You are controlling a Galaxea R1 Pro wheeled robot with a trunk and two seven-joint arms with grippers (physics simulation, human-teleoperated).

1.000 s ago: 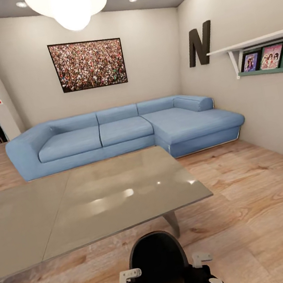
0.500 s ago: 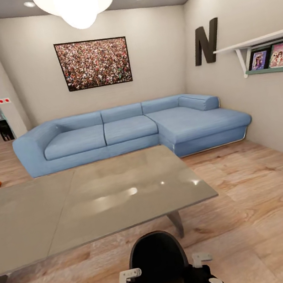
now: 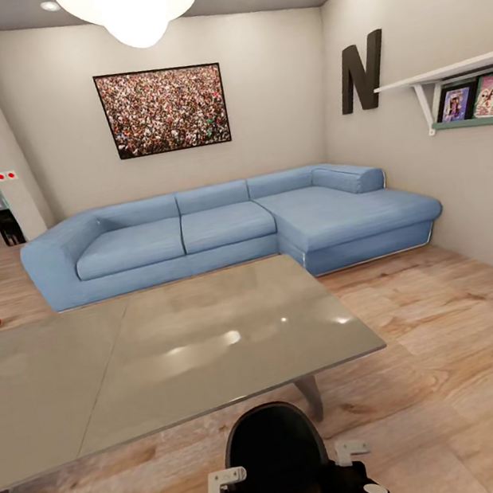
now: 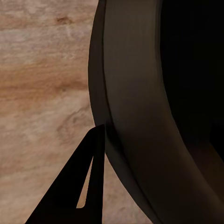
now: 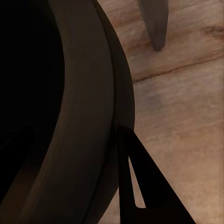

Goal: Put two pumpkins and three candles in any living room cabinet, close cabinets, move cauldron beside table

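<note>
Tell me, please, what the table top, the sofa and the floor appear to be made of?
Table: smooth grey top, glossy like glass or lacquer, since it mirrors the ceiling lights. Sofa: matte blue, seemingly fabric upholstery, with soft cushion seams. Floor: light wood planks, with visible grain and board joints.

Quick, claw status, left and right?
Left claw: closed on the cauldron rim.
Right claw: closed on the cauldron rim, opposite side.

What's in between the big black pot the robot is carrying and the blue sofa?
In the head view, the low grey glossy table stands between the black round cauldron and the blue corner sofa, with strips of wooden floor on either side.
</note>
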